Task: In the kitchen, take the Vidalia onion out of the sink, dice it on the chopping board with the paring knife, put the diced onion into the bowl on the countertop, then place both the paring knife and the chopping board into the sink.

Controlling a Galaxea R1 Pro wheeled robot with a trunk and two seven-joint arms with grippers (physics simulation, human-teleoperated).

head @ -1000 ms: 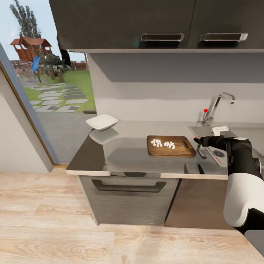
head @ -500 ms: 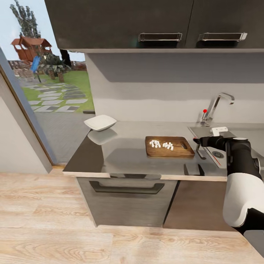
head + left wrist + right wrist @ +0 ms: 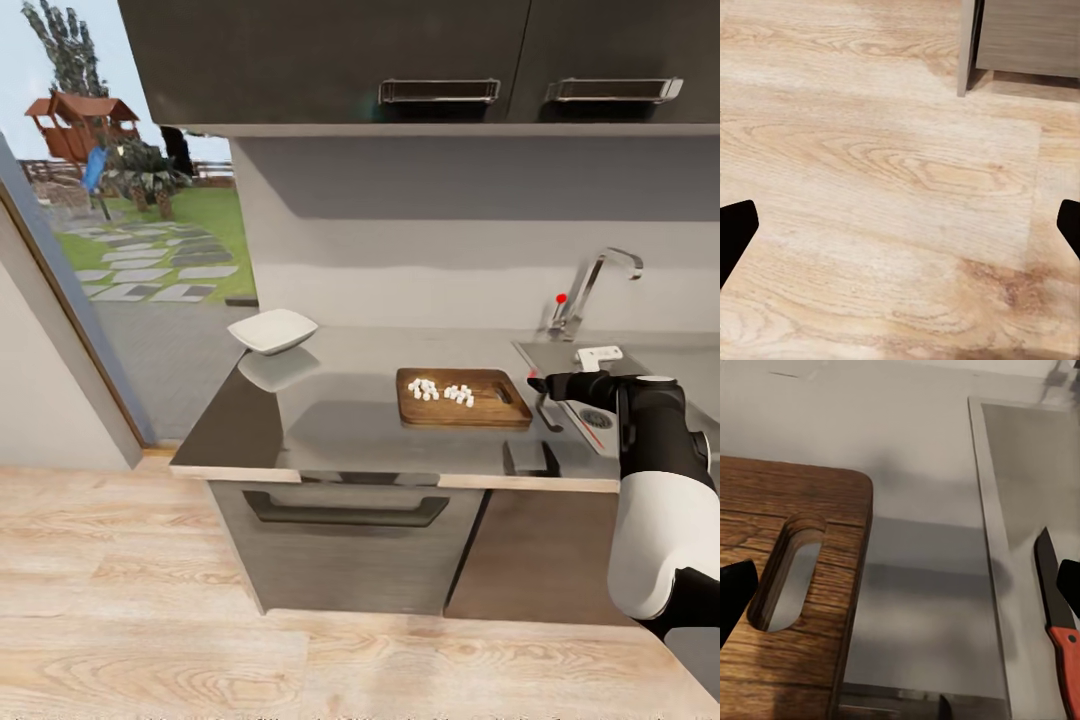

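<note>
Nothing on the countertop [image 3: 340, 420] had shifted; only the head camera had drifted. From left to right: the bowl [image 3: 272, 331] stood at the left edge, open steel beyond it, then the chopping board [image 3: 462, 398] carrying the diced onion [image 3: 441, 392]. At the board's 3 o'clock hovered the right gripper [image 3: 535, 384], fingers spread wide, empty. The paring knife [image 3: 1059, 619] lay inside the sink [image 3: 640, 372]. The left gripper [image 3: 900, 225], wide open, faced bare floor [image 3: 870, 165].

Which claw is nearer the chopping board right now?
The right. The right claw hovers just past the handle-slot end of the chopping board, on the sink side. The left claw points at the wooden floor, away from the counter.
</note>
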